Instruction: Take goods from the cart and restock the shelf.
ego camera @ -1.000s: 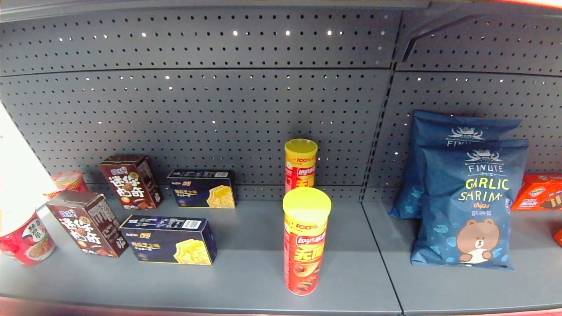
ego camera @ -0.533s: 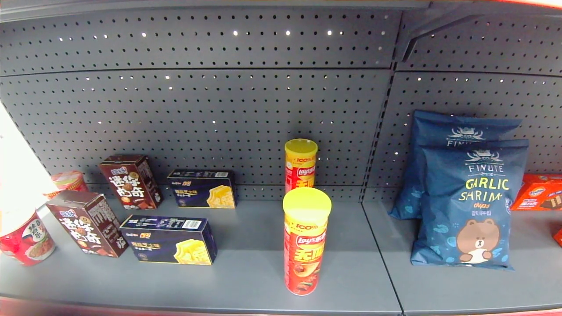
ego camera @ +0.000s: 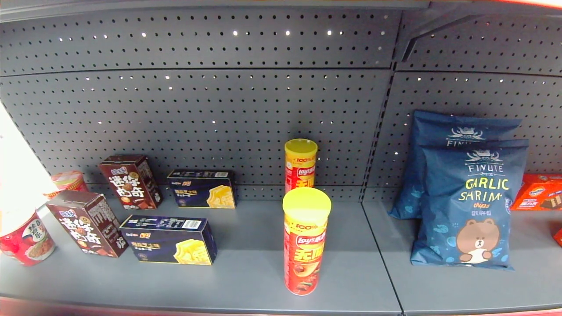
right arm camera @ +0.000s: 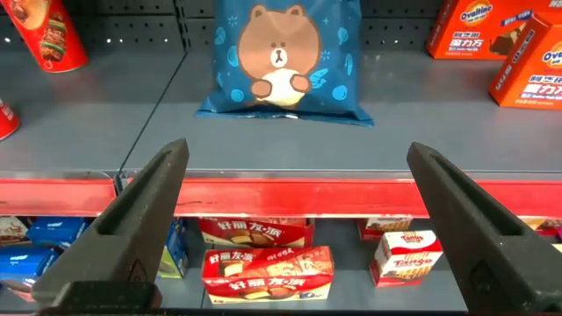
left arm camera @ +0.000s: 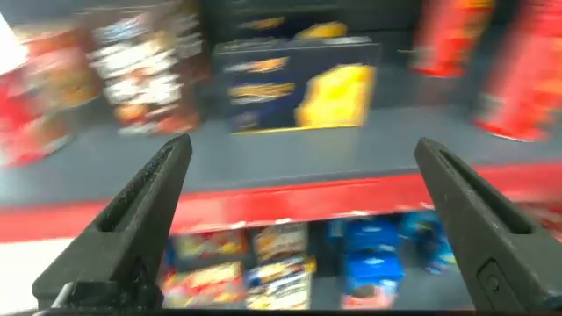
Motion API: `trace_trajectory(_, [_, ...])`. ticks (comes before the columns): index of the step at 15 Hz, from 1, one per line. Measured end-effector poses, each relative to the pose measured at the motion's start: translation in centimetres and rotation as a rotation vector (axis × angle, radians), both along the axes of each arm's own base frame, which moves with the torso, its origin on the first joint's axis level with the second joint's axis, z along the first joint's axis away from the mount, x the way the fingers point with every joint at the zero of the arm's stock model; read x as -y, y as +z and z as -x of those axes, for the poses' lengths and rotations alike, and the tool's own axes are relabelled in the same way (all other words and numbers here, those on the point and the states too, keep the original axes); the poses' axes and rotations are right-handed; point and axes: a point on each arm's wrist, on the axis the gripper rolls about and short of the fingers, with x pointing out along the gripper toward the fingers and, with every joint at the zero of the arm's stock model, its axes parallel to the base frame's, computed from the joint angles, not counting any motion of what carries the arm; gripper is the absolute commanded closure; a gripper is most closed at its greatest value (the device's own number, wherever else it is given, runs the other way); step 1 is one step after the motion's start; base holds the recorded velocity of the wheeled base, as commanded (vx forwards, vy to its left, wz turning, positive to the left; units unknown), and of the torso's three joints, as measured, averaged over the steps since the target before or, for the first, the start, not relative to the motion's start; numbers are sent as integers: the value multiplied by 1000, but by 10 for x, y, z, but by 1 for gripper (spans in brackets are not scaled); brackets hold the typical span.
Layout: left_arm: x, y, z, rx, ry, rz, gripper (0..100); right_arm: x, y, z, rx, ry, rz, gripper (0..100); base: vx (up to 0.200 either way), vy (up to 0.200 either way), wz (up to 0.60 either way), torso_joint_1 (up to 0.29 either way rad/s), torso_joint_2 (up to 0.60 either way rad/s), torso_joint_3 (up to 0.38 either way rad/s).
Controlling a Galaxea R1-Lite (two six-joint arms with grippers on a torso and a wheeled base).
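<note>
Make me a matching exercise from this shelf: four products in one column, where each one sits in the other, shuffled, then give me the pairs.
1 front chip can
2 bear chip bag
3 orange box
4 front noodle cup

A far left end of the shelf
B far right, at the back
C middle, upright
D right of the cans, before another blue bag

Pairs: 1-C, 2-D, 3-B, 4-A

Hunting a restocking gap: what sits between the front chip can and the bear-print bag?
Nothing: head view shows bare shelf with a panel seam between chip can and bag.
</note>
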Motion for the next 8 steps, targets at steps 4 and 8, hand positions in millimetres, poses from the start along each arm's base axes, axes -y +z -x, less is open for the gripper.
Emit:
trace_trajectory(4, [0,0,-5,-54,107,14,0,0,0,0,0,0,0,0,0,0,0,0,0,0])
trace_trajectory(8, [0,1,-17,-195,125,13,0,0,0,0,0,0,0,0,0,0,0,0,0,0])
